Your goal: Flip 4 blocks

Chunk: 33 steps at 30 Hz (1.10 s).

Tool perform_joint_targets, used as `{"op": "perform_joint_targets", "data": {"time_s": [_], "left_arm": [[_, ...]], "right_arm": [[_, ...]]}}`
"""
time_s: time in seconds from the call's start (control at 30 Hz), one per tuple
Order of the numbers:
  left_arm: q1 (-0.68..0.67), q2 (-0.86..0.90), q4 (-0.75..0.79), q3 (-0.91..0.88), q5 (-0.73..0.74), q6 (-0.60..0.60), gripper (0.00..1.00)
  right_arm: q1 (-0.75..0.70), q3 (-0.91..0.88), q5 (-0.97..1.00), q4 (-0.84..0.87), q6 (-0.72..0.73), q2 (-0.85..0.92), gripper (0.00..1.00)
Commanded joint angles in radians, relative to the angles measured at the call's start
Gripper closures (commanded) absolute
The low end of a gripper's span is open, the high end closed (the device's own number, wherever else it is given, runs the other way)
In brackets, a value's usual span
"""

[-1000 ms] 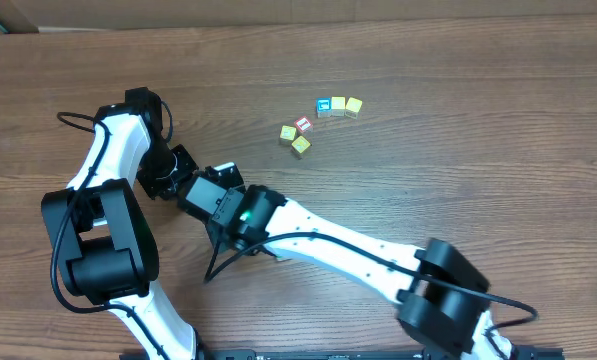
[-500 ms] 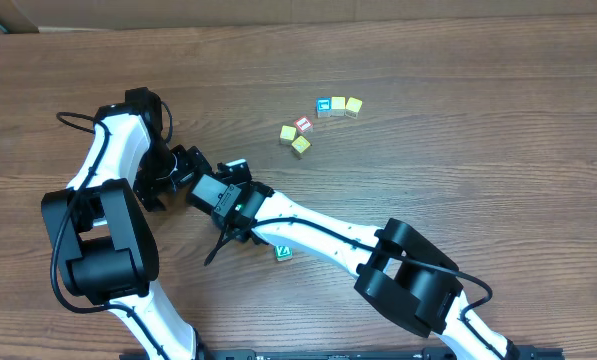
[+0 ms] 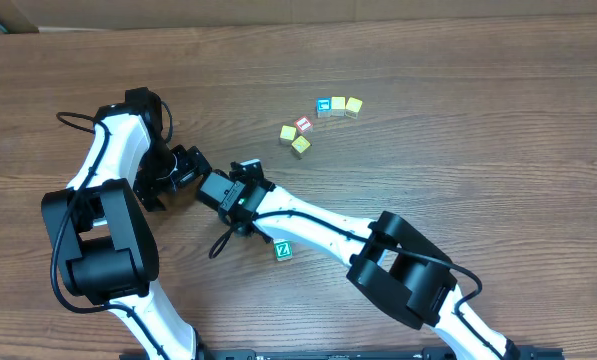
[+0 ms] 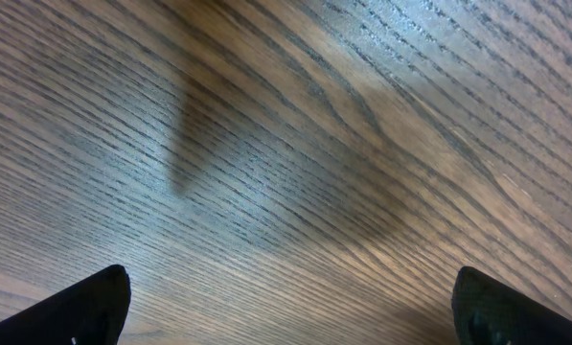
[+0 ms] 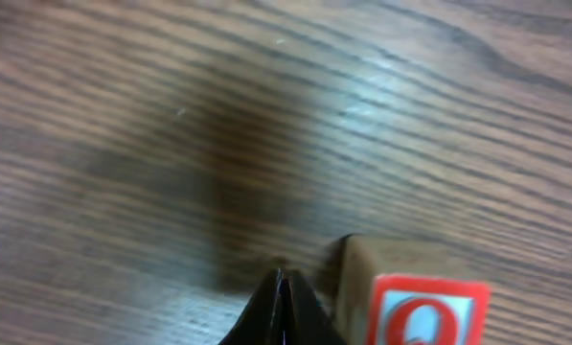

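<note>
Brown wood-grain tabletop (image 3: 478,150) fills every view. Nearest the robot lies the small green-framed wooden cube showing "Z" (image 3: 284,250), at about 5 o'clock from where the two grippers meet. A second ago the right arm (image 3: 318,232) covered that spot, and its swing toward 2 o'clock has left the cube in the open, letter up and touching nothing, so it looks finished with. Further in, the right gripper (image 5: 284,305) has its fingers pinched together on nothing. The red-framed wooden cube marked "Q" (image 5: 422,311) sits on the table just beside them at 3 o'clock; from overhead that cube is hidden under the arm. Close by at 10 o'clock, the left gripper (image 4: 295,307) has sprung from narrow to fully wide, with only bare wood between its fingers, so it holds nothing. Farthest, at 1 o'clock, a loose cluster of six small wooden cubes (image 3: 300,145) has not moved. The "Q" is probably the block now being worked.
</note>
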Motion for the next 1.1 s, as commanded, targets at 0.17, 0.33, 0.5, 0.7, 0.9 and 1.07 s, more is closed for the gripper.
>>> {"op": "perform_joint_targets", "data": {"time_s": [0.17, 0.33, 0.5, 0.7, 0.9, 1.07], "left_arm": [[-0.008, -0.005, 0.005, 0.010, -0.011, -0.003, 0.00], [-0.008, -0.005, 0.029, 0.010, -0.010, -0.003, 0.00], [-0.008, -0.005, 0.053, 0.010, -0.011, -0.003, 0.00], [-0.008, -0.006, 0.084, 0.010, -0.011, -0.003, 0.00], [-0.008, -0.006, 0.087, 0.010, -0.011, -0.003, 0.00], [-0.008, -0.005, 0.087, 0.010, -0.011, -0.003, 0.00]], "right_arm": [[-0.019, -0.005, 0.021, -0.006, 0.019, 0.004, 0.96], [-0.022, -0.005, 0.022, -0.013, 0.019, 0.004, 0.96], [-0.023, -0.005, 0.027, -0.012, 0.019, 0.004, 0.96], [-0.034, -0.005, 0.030, -0.016, 0.019, 0.004, 0.96], [-0.053, -0.005, 0.029, -0.020, 0.019, 0.004, 0.96], [-0.064, -0.005, 0.029, -0.027, 0.019, 0.004, 0.96]]}}
